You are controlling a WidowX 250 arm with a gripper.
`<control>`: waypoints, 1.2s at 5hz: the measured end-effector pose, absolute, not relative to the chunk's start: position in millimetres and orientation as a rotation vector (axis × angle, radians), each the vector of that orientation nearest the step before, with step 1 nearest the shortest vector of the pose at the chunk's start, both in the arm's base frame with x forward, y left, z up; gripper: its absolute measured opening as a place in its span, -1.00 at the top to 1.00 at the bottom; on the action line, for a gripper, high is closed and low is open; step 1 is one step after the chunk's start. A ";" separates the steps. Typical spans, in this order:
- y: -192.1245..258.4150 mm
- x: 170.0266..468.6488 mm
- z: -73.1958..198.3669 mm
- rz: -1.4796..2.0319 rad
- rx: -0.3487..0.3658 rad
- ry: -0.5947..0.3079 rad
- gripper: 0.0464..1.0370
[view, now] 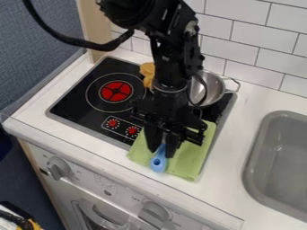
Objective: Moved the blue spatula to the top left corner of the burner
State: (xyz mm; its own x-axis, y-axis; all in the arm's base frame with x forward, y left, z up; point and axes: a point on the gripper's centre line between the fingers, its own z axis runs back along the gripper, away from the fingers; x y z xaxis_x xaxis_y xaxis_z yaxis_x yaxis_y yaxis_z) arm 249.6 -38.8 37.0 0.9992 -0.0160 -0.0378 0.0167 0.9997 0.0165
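Note:
Low over the green cloth at the stove's front right is my gripper (162,152), pointing down. Its two fingers are closed on the blue spatula (159,163), one on each side of the handle. The rounded handle end with its hole points toward the counter's front edge, over the cloth's near edge; the rest of the spatula is hidden behind the gripper. To the upper left lies the burner (116,91), a red disc with pale rings on the black cooktop (75,98).
Under the gripper is the green cloth (187,164). A metal pot (211,85) stands behind and right of the arm, and a yellow-orange item (147,71) lies just left of the arm. Two red knobs (112,122) are on the cooktop; a grey sink (280,164) is at right.

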 end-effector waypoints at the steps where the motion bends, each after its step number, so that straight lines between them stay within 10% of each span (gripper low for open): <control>1: -39.4 249.4 35.7 -0.023 0.014 0.046 -0.52; 2: -39.7 249.2 30.6 -0.028 0.015 0.066 -0.93; 4: -36.5 251.2 20.9 -0.017 0.014 0.100 -0.82; 6: -36.5 251.7 20.4 -0.019 0.011 0.101 0.37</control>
State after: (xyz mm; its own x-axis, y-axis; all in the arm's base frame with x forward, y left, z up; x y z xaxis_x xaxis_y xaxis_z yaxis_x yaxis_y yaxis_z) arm 251.7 -36.5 20.4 0.9947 -0.0189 -0.1006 0.0200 0.9998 0.0100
